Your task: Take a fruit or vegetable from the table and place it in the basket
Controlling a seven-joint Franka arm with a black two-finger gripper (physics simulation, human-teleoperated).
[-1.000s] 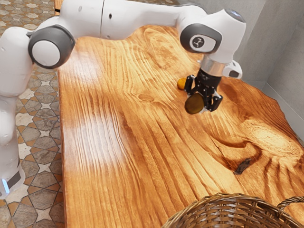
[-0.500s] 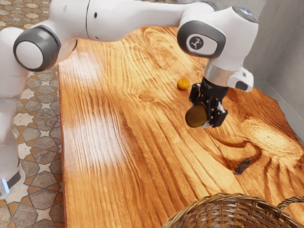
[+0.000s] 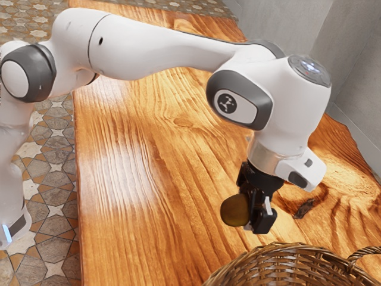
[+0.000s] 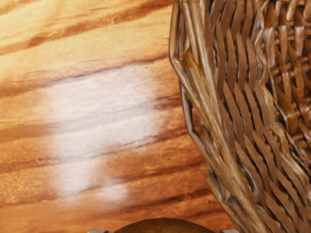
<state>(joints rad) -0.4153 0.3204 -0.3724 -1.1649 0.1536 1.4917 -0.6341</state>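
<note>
**The basket is just past our fruit**

The brown fruit (image 3: 236, 210) is in our gripper (image 3: 255, 210). The two fingers hug it from two sides, so we have them closed around it, as far apart as the fruit is fat. It looks round, a bit like a ball, and we can't tell if one way is longer. So we guess it doesn't need a turn to fit.

What matters most is where the basket (image 3: 286, 245) is. From our gripper it is toward the exterior view's bottom and a little to the exterior view's right. The rim is near, and the fruit is off to one side of it, up over the table (image 3: 137, 179). The wrist view shows bare wood next to the woven side of the basket.

So we think the next move is to go sideways over the rim, and only then let go. We can't tell if the fruit is high enough. If it is too low, it could bump the rim. If we let go too soon, it could drop on the wood and roll.
</note>
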